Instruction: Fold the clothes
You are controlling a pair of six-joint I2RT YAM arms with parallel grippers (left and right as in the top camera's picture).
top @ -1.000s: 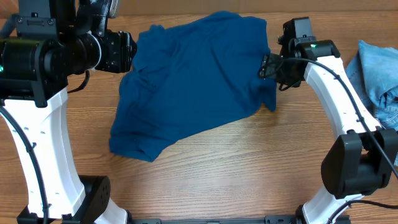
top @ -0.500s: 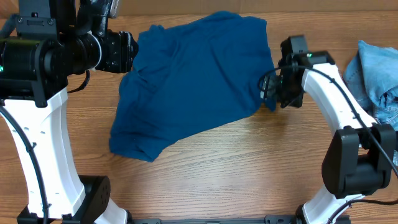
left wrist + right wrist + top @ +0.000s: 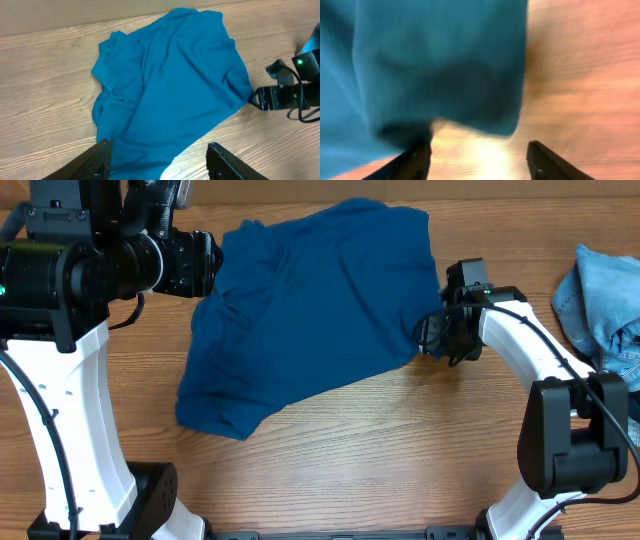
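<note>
Blue shirt [image 3: 310, 310] lies rumpled in the upper middle of the table [image 3: 400, 450]. No neat fold shows yet, so all the folding looks left to do. Left gripper [image 3: 159, 146] hangs partly open above it. The right gripper [image 3: 479, 146] is open at its right edge, holding nothing.

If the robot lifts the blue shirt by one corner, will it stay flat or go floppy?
Probably floppy: the blue shirt lies in soft wrinkles and folds on the table, so it would likely droop. It looks thin, so it is probably light. If pushed, it would likely bunch up rather than slide in one piece.
</note>
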